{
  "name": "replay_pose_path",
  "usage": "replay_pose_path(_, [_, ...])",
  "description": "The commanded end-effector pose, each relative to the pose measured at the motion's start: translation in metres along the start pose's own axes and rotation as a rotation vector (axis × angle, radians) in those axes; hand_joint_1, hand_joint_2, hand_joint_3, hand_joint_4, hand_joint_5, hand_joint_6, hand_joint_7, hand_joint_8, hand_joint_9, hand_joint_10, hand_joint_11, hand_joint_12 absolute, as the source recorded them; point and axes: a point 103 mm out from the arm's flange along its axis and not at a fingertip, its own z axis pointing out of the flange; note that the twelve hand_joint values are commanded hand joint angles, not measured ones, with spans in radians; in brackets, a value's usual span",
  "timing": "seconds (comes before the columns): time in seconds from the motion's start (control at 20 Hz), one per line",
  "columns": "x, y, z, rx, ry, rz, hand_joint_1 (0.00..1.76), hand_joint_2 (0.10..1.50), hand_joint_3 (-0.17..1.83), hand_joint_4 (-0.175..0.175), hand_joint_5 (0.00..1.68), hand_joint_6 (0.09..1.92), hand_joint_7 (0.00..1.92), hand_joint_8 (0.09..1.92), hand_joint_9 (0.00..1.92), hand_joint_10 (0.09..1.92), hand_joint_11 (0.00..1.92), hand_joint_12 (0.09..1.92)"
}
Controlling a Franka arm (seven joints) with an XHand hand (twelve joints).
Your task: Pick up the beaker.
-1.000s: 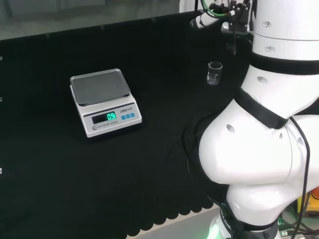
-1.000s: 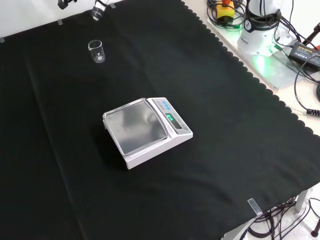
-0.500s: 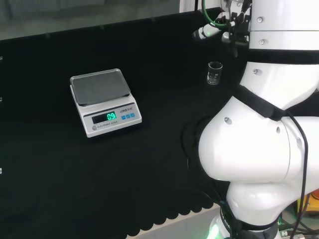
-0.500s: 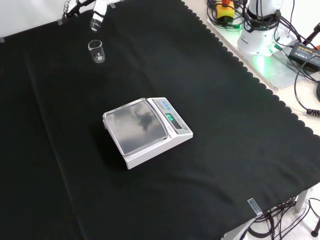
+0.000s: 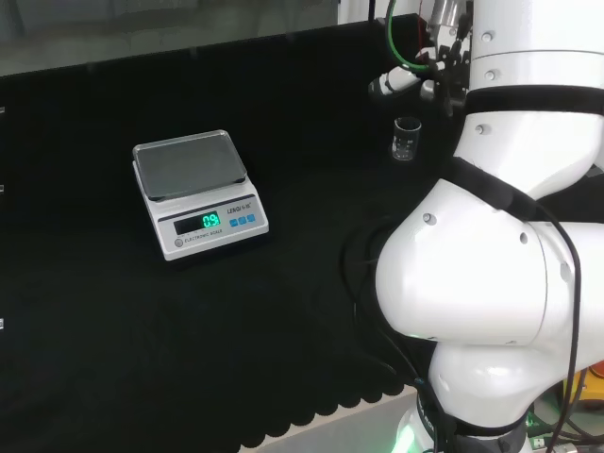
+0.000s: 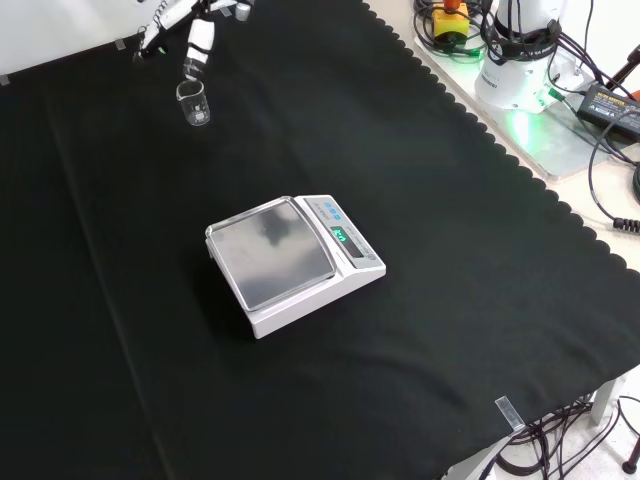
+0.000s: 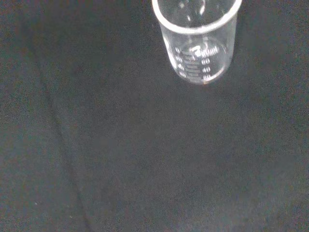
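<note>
A small clear glass beaker stands upright on the black cloth, near the arm in the head view and at the far left in the front view. It looks empty and close in the wrist view, with printed marks on its wall. The hand hangs just above and behind the beaker in the front view, its fingers stretched out and holding nothing. In the head view the hand sits a little above the beaker's rim, apart from it.
A white electronic scale with a grey pan and a lit green display stands mid-cloth, also seen in the front view. The arm's white links fill the head view's right. Cables and a power unit lie beyond the cloth's scalloped edge.
The hand has come down and nearer to the beaker over the last second. The beaker and the scale have stayed in place.
</note>
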Motion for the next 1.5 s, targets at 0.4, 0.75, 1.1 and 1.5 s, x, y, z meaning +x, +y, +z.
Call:
replay_pose_path(0.4, [-0.002, 0.006, 0.032, 0.077, 0.022, 0.018, 0.31, 0.76, 0.05, -0.083, 0.30, 0.09, 0.00, 0.25, 0.00, 0.35, 0.00, 1.39])
replay_pose_path(0.75, [0.005, 0.012, 0.048, 0.104, 0.013, 0.014, 0.31, 0.76, 0.04, -0.088, 0.32, 0.09, 0.00, 0.25, 0.00, 0.33, 0.00, 1.38])
replay_pose_path(1.1, [0.010, 0.014, 0.053, 0.104, -0.042, 0.031, 0.41, 0.79, 0.05, -0.093, 0.36, 0.09, 0.00, 0.38, 0.00, 0.43, 0.00, 1.43])
replay_pose_path(1.5, [0.009, 0.017, 0.054, 0.092, -0.068, 0.049, 0.65, 0.84, 0.08, -0.099, 0.43, 0.09, 0.04, 0.79, 0.03, 0.92, 0.21, 1.43])
